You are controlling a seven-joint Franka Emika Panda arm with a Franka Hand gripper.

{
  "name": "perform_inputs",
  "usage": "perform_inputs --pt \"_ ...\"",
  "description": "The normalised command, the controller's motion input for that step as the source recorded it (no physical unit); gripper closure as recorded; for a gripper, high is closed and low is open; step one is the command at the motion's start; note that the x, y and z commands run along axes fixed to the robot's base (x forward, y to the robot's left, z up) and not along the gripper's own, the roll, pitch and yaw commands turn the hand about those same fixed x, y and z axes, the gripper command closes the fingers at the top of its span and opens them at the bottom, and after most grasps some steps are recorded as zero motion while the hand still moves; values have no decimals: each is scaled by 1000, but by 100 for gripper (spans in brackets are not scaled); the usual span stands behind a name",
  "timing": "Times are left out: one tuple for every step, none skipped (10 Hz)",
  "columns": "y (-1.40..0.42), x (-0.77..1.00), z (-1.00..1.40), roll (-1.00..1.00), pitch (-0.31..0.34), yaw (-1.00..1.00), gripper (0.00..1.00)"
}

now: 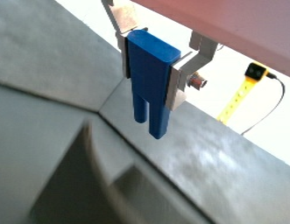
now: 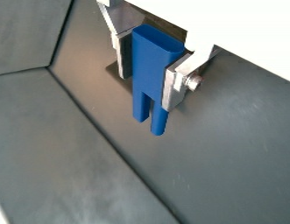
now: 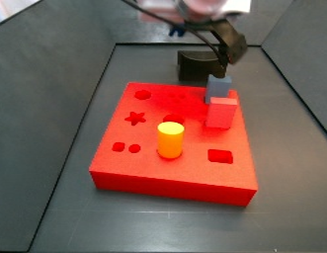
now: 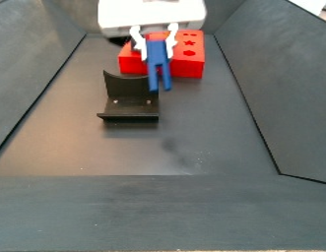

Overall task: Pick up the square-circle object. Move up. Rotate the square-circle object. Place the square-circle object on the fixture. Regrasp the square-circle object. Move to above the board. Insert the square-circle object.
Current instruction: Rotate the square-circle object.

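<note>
Clearly the tool [image 2: 147, 70] is clamped on the square-circle object [image 2: 151, 80], whose two peg legs hang below the fingers [image 1: 180, 80]. Just beneath and beside the tool sits the fixture [image 4: 127, 98]; the board [image 4: 186, 55] lies behind it. No readable writing appears on any piece.

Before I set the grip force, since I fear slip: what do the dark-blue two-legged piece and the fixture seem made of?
The dark-blue two-legged piece, held in the gripper above the floor, looks like smooth plastic: uniform colour, soft sheen, crisp edges. The dark L-shaped fixture looks matte black, plastic or coated metal; I cannot tell which.
</note>
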Motion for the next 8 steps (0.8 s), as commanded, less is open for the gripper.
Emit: perform_inputs --pt "70 -792 1000 -88 -58 -17 100" --pt "67 -788 1000 -88 -55 -26 100" --pt "58 -771 1000 -91 -44 -40 100" --pt "51 -742 1000 -92 -28 -52 100" --pt "40 -706 1000 -93 -14 -56 100" --pt "28 -583 891 -92 4 -56 100" --pt "16 -413 723 -85 20 -52 100" --pt "5 -250 561 -75 36 -46 100"
